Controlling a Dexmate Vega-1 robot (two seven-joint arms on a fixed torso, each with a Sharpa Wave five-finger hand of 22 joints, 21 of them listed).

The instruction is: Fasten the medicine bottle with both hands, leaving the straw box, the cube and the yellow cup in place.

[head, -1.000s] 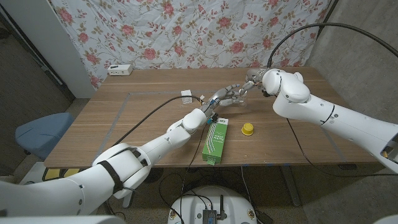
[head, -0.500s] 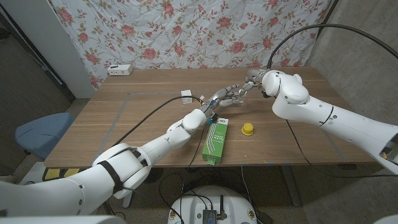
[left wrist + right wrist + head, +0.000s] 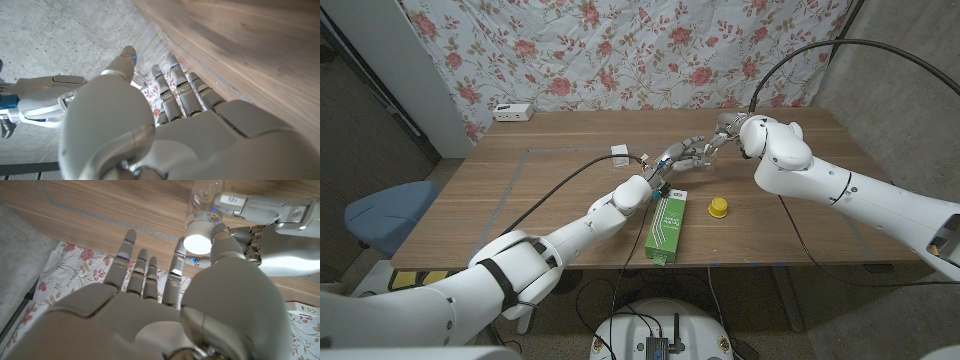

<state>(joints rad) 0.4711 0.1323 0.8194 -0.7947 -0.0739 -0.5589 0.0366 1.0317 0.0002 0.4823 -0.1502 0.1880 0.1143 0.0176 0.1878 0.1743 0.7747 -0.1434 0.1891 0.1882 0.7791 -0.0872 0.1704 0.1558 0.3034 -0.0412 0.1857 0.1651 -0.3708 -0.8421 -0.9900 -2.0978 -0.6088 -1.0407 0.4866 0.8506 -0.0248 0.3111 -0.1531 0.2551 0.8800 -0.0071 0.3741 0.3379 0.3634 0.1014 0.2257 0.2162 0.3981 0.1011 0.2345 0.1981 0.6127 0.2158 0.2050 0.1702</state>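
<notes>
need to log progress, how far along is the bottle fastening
Done: both hands have met at mid-table, and the left hand holds the clear medicine bottle. In hand: the right hand is at the white cap; whether it is tight cannot be told. Left: finishing and letting go. The straw box and yellow cup sit untouched.

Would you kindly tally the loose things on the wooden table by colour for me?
Green: 1, the straw box
Yellow: 1, the yellow cup
White: 2, the small cube and the power strip
Clear with a white cap: 1, the medicine bottle, between both hands
Total: 5
</notes>
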